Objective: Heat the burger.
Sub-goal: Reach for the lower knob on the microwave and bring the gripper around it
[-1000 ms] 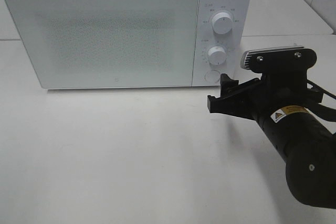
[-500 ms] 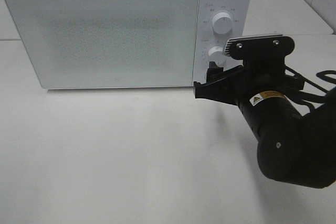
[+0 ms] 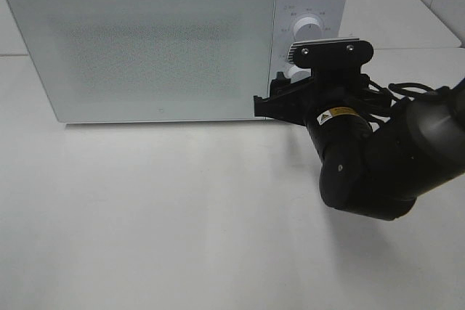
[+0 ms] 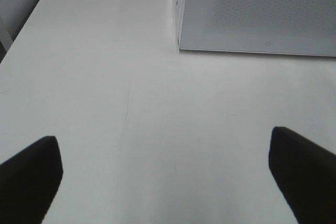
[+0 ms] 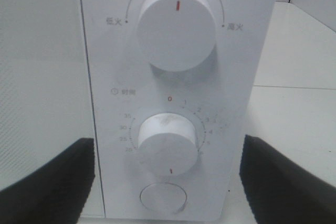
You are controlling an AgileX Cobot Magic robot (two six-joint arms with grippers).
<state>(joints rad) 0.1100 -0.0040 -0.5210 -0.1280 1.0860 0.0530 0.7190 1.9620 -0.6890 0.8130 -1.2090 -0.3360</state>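
**Now at the microwave's dials, door shut**

Right gripper [image 3: 270, 98] hovers in front of the microwave's [image 3: 145, 41] control panel. Its jaws are wide apart and hold nothing, and the lower timer knob [image 5: 169, 148] sits lined up between them, untouched. Left gripper [image 4: 168, 182] hangs fully open and empty over the counter [image 3: 182, 215], off the microwave's front left corner. The burger shows in no view. The door [image 3: 152, 5] is closed and frosted, so it is probably inside, though that cannot be confirmed. The step in hand looks like setting the time. Next, the right gripper should advance squarely onto the knob, close on it and turn it.
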